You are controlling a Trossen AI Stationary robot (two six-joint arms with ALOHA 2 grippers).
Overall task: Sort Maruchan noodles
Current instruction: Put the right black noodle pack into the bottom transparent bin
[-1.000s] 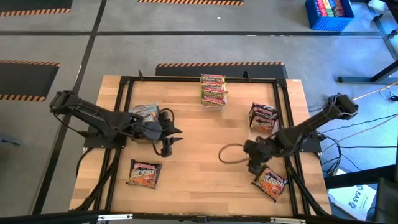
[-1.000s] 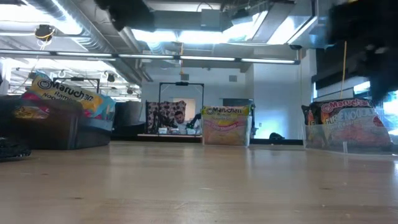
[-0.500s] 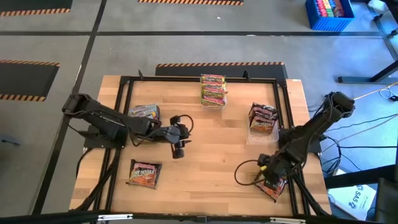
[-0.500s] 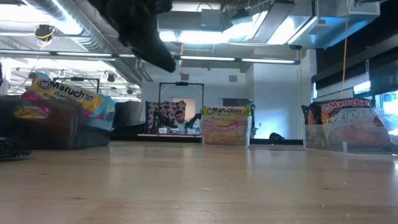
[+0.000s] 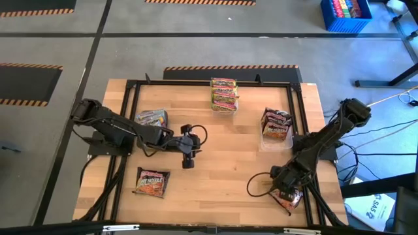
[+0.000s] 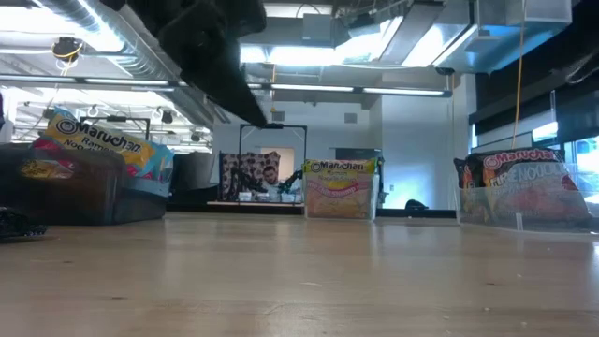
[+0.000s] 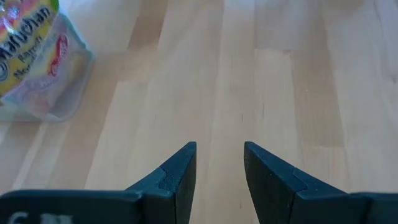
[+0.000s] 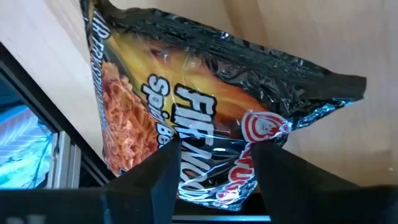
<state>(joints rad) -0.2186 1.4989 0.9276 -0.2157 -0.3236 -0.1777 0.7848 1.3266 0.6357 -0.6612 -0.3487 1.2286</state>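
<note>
A dark Maruchan noodles packet (image 8: 199,112) with an orange picture lies flat near the table's near right corner (image 5: 292,200). My right gripper (image 8: 214,186) points steeply down over it, open, one finger over each side of the packet's red-logo end. My left gripper (image 7: 219,168) hangs open and holds nothing, over bare wood left of the table's middle (image 5: 188,155). Another dark packet (image 5: 152,182) lies flat at the near left. My right gripper comes from above, slanting, over the logo end (image 8: 261,127) of the dark packet. Its fingers (image 8: 163,177) stand in front of the wrapper. I cannot tell whether they touch it. The packet lies flat on the table.
Tubs hold sorted packets: yellow-green ones at the far middle (image 5: 224,94), dark ones at the right (image 5: 276,125), bluish ones at the left (image 5: 151,119). A black frame rail (image 8: 62,162) runs close beside the near right packet.
My right gripper has swung toward the table's near right corner, sunk and tipped steeper, and now stands over the dark packet there. My left gripper has gone a little toward the table's right and down. No packet has moved.
</note>
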